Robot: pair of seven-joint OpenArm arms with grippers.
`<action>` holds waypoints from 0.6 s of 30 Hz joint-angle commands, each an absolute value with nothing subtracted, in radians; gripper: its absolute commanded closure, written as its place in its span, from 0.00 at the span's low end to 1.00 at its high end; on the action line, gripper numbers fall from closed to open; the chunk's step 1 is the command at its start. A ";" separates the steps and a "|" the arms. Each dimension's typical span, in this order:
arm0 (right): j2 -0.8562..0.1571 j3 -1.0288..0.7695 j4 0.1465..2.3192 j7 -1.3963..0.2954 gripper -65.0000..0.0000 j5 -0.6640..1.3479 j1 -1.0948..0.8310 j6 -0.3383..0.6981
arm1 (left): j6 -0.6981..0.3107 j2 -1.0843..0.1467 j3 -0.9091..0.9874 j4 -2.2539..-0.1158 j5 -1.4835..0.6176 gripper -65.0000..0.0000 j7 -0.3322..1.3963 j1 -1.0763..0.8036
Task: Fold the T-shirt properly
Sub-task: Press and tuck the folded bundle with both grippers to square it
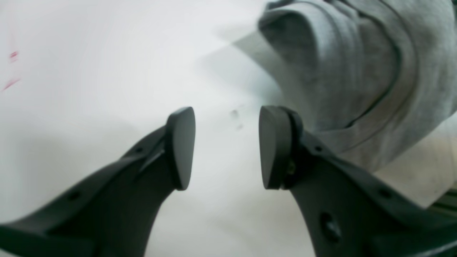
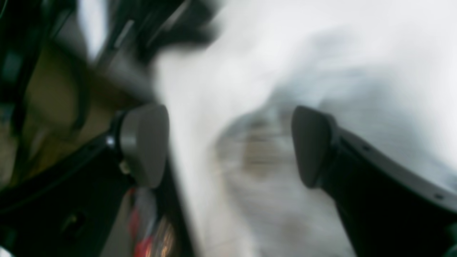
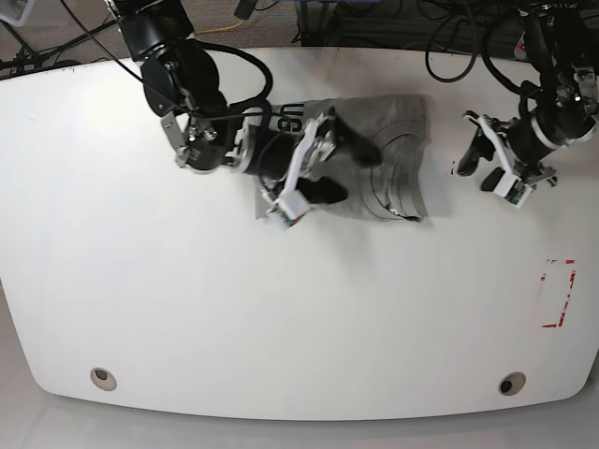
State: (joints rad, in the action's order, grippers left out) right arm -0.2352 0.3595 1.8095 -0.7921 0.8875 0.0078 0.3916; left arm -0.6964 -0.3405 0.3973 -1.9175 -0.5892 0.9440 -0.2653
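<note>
We find the soft heather-grey cotton T-shirt with black block letters (image 3: 374, 154) lying on the far middle of the white table (image 3: 281, 318), already gathered into a compact, roughly rectangular packet rather than spread flat. Layers are stacked on one another, and the left wrist view shows rounded folds and a seam line along its edge (image 1: 357, 71), so we judge the main folds done. The packet looks uneven, with creases near its right border and a rumpled near-left corner, so some tidying or a last fold may remain; the arm hides part of it, so we cannot be sure.

Our right gripper (image 3: 309, 168) hovers over the left half of the shirt, its fingers spread wide with nothing between them; that wrist view is badly blurred. Our left gripper (image 3: 496, 168) sits well apart from the cloth, beside its right edge, its fingers (image 1: 180, 146) partly spread and empty over bare table. Neither hand grips the shirt now
</note>
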 commanded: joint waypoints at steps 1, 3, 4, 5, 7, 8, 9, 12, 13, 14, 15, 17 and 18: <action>-0.236 0.249 1.824 -0.785 0.23 0.908 0.008 0.407 | -0.698 -0.335 0.306 -1.934 -0.613 0.60 0.917 -0.237; -0.262 0.220 1.784 -0.785 0.25 0.909 0.030 0.407 | -0.698 -0.320 0.254 -1.933 -0.613 0.60 0.917 -0.231; -0.277 0.217 1.751 -0.783 0.29 0.909 0.048 0.407 | -0.698 -0.306 0.225 -1.933 -0.611 0.60 0.917 -0.219; -0.288 0.217 1.727 -0.783 0.34 0.909 0.067 0.407 | -0.698 -0.295 0.202 -1.933 -0.611 0.60 0.917 -0.211; -0.295 0.216 1.685 -0.783 0.48 0.906 0.093 0.407 | -0.698 -0.278 0.160 -1.933 -0.611 0.60 0.917 -0.211; -0.297 0.216 1.667 -0.783 0.56 0.903 0.104 0.407 | -0.698 -0.269 0.137 -1.929 -0.611 0.60 0.917 -0.211; -0.297 0.217 1.641 -0.783 0.63 0.898 0.119 0.407 | -0.698 -0.265 0.110 -1.926 -0.610 0.60 0.917 -0.209; -0.291 0.220 1.578 -0.783 0.76 0.842 0.165 0.409 | -0.698 -0.260 0.054 -1.926 -0.573 0.60 0.917 -0.213; -0.288 0.223 1.558 -0.783 0.77 0.802 0.180 0.412 | -0.698 -0.254 0.035 -1.926 -0.550 0.60 0.917 -0.223; -0.285 0.223 1.541 -0.783 0.78 0.759 0.193 0.414 | -0.698 -0.251 0.018 -1.926 -0.522 0.60 0.917 -0.237; -0.272 0.223 1.526 -0.783 0.78 0.719 0.202 0.414 | -0.698 -0.249 0.004 -1.926 -0.501 0.60 0.917 -0.243; -0.243 0.217 1.481 -0.783 0.78 0.605 0.223 0.415 | -0.698 -0.249 -0.038 -1.926 -0.461 0.60 0.917 -0.252; -0.236 0.217 1.461 -0.783 0.78 0.547 0.231 0.417 | -0.698 -0.249 -0.058 -1.925 -0.444 0.60 0.917 -0.265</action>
State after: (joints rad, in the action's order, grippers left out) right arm -0.2470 0.2214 1.4750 -0.7975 0.5941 0.2054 0.4091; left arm -0.6968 -0.2481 -0.0029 -1.9110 -0.4713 0.9344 -0.2516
